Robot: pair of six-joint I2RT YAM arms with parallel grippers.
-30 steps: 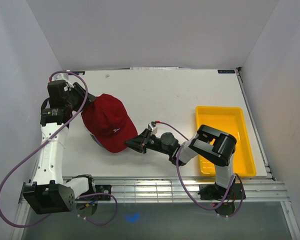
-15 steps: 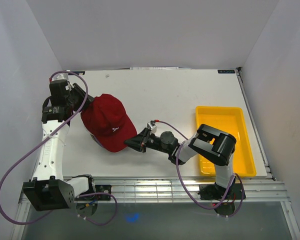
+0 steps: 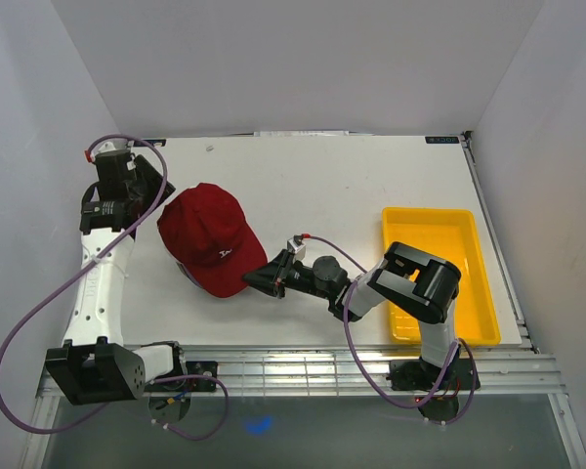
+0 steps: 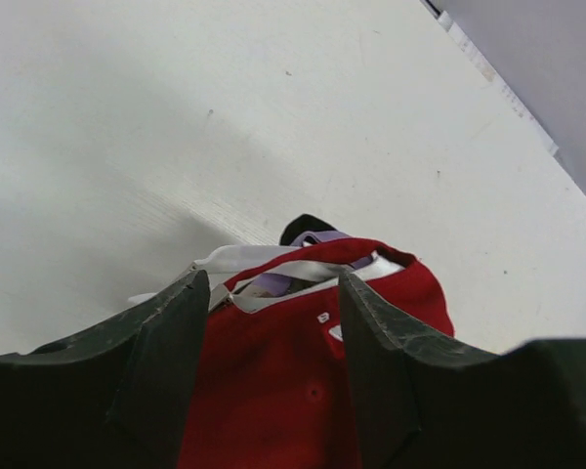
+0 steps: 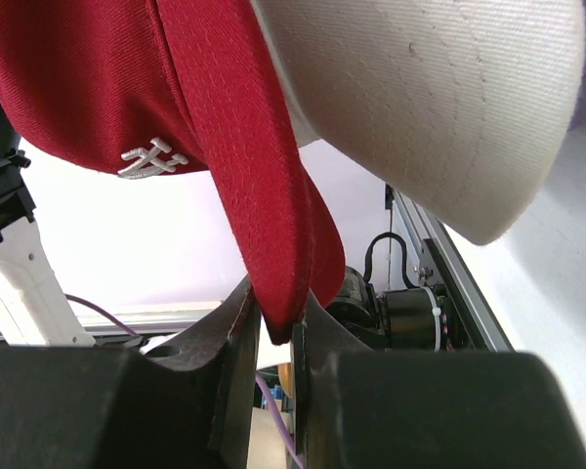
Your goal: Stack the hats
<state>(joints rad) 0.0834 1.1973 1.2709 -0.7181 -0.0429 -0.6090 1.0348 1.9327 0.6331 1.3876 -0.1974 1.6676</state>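
Note:
The dark red hat [image 3: 211, 237] lies on top of a pile of hats at the table's left. In the left wrist view the red hat [image 4: 303, 381] shows with white, lavender [image 4: 273, 284] and black edges beneath its back rim. My left gripper [image 3: 148, 191] is open, its fingers [image 4: 156, 362] apart just above the hat's back. My right gripper [image 3: 258, 282] is shut on the red hat's brim [image 5: 273, 234]; a white brim [image 5: 439, 107] lies beside it. The tan hat is hidden.
A yellow plastic tray [image 3: 439, 227] stands at the right of the white table [image 3: 352, 186], beside the right arm's elbow. White walls close in the table on three sides. A metal rail runs along the near edge.
My left gripper has moved a little to the left, still above the red hat's back. The right gripper keeps its hold on the brim; the hat has barely shifted.

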